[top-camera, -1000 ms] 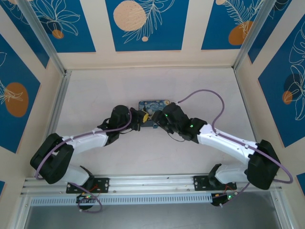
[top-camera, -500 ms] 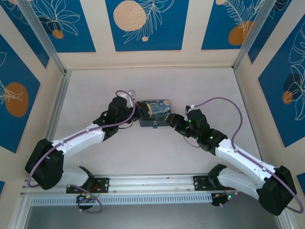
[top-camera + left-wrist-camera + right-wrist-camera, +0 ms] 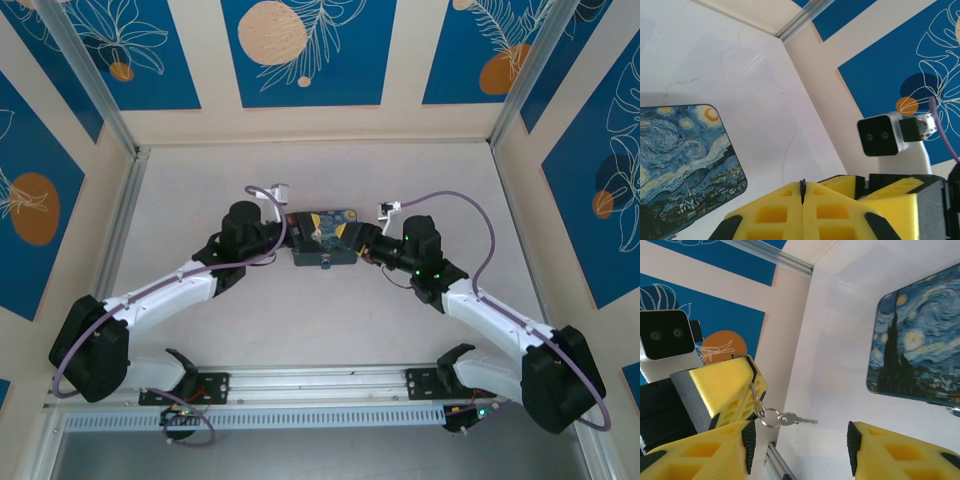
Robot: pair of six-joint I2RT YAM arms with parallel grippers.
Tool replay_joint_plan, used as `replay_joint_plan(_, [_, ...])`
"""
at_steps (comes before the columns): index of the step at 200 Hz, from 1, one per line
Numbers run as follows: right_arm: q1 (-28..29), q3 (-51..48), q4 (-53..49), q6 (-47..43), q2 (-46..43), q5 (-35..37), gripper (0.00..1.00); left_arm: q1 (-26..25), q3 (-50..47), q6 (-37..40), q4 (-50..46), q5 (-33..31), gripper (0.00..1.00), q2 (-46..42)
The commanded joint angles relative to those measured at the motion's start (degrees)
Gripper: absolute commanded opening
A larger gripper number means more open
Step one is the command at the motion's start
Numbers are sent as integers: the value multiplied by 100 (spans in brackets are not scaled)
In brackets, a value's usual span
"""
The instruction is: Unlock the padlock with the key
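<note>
**Left claw.** The left claw (image 3: 284,236) sits at the left end of the painted box (image 3: 325,232). In the left wrist view, its yellow fingers (image 3: 775,210) are pressed together, with a thin dark sliver showing in the seam. The right wrist view shows this same claw (image 3: 747,385) from the front. A thin metal link runs out of its seam to the key ring (image 3: 771,416), so the claw is clamped on the ring's link, not on the key itself.

**Key.** The key (image 3: 797,419) hangs from the ring in the air, clear of the worktop (image 3: 330,320). Its blade points down, toward the worktop. It is well apart from the box (image 3: 920,350).

**Right claw.** The right claw (image 3: 366,245) sits at the right end of the box. Its fingers (image 3: 705,455) stand apart and grip nothing. In its own wrist view, the key appears in the gap between them, nearer the left-hand finger.

**Box.** The box lies flat on the worktop between the two claws. A small pale fitting (image 3: 325,262) sits on its near edge and is too small to identify.
</note>
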Motion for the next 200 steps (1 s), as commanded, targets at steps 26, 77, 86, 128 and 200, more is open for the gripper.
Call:
replay_joint_plan(26, [128,169,1062,310,355,-296,51,-80,76,-158,485,-72,0,27])
replay_joint_plan(77, [181,153,1336,377,496,-311,49,-119,14,-476,885,-76,0,229])
replay_joint_plan(86, [181,174,1379,405,518,-322,49,-124,15,-501,904,-76,0,257])
replay_joint_plan(128, [190,297,1526,489,740,-407,46,-149,41,-615,1009,-61,0,359])
replay_joint_plan(200, [269,351,1767,607,1056,-440,41,-210,68,-694,1089,-133,0,465])
